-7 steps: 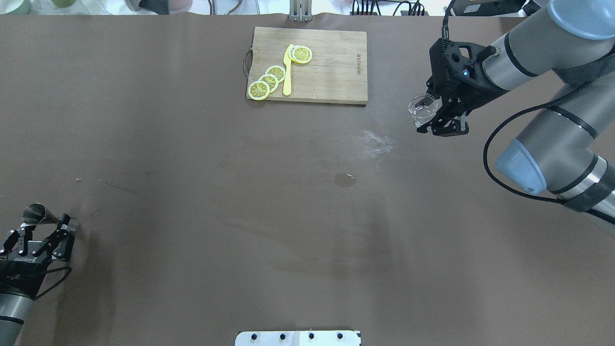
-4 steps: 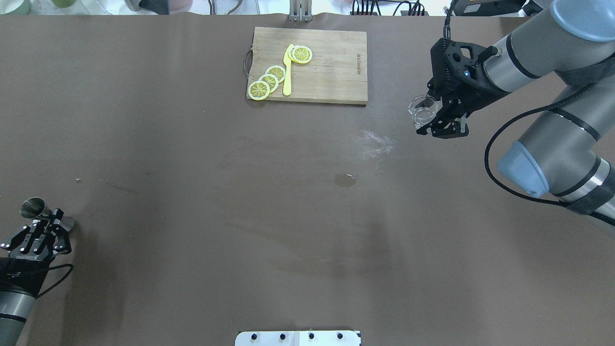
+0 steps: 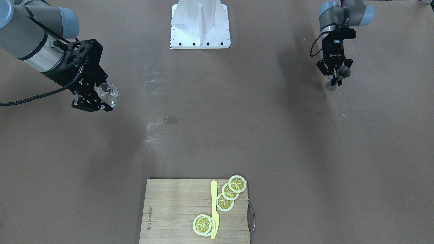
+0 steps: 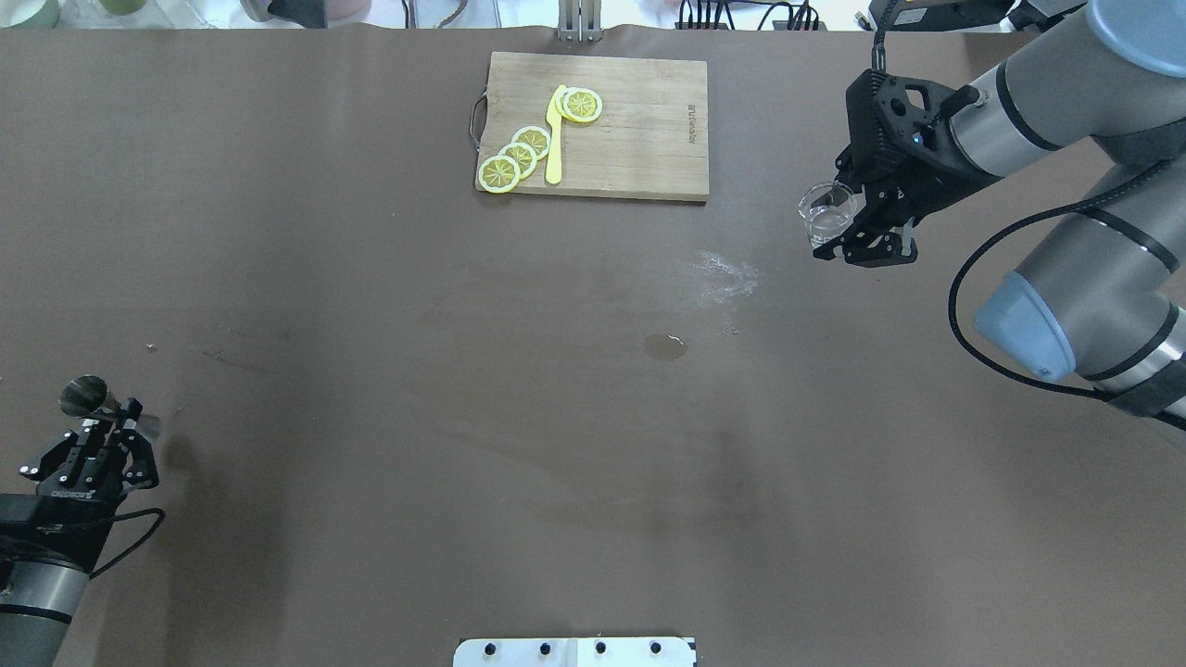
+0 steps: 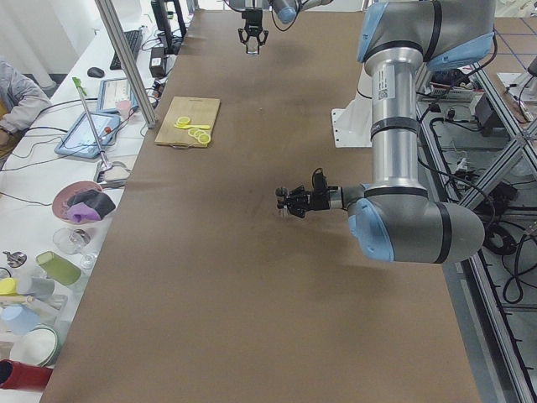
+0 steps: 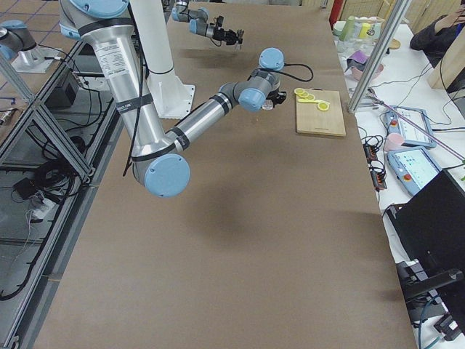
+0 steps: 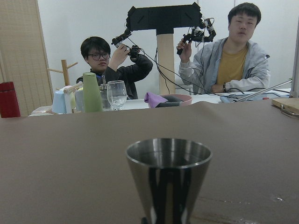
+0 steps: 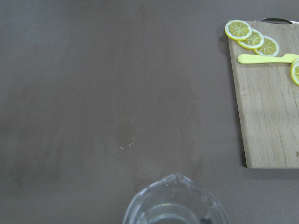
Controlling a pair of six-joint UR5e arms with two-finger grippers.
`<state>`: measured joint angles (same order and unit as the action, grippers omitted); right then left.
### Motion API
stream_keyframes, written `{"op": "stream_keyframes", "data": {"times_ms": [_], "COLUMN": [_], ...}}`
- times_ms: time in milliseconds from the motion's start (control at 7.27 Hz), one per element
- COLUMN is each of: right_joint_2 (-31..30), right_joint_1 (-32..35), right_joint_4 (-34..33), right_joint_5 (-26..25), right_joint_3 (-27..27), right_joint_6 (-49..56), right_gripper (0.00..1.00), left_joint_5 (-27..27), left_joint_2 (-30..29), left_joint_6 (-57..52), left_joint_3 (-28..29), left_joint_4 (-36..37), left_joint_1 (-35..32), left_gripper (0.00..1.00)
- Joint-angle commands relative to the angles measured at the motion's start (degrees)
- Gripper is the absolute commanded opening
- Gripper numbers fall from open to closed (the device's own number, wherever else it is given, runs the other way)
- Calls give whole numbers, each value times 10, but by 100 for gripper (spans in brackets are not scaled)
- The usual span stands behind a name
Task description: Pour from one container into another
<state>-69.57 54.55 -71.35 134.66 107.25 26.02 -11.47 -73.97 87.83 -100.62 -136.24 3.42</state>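
We see the left gripper clamped on the waist of the steel jigger near the table's left end, towards the robot's edge. In the left wrist view the jigger's mouth faces up, and we cannot tell whether its foot touches the table. The right gripper is closed around the clear glass tumbler to the right of the cutting board. A cutting board with lemon slices and a yellow knife lies at the middle of the far edge. A small wet patch marks the table's middle.
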Motion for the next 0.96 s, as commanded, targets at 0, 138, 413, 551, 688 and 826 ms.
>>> {"op": "stream_keyframes", "data": {"times_ms": [0,138,413,551,688,826], "right_joint_2": [0,1,0,0,0,3], "right_joint_1": [2,2,2,2,2,3], "right_joint_4": [1,1,0,0,0,-1], "right_joint_5": [0,0,1,1,0,0], "right_joint_3": [2,4,5,5,9,12], "right_joint_6": [0,0,0,0,0,0], "right_gripper": [0,0,0,0,0,0], "left_joint_5": [-17,-35,-79,-88,-121,-137], "left_joint_2": [-85,-90,-102,-103,-101,-101], "left_joint_6": [-194,-208,-217,-220,-276,-379], "left_joint_3": [-18,-33,-27,-20,-36,-46], "left_joint_4": [-2,-8,-15,-80,-129,-133], "left_joint_1": [-9,-13,-38,-46,-61,-88], "left_gripper": [1,0,0,0,0,0]}}
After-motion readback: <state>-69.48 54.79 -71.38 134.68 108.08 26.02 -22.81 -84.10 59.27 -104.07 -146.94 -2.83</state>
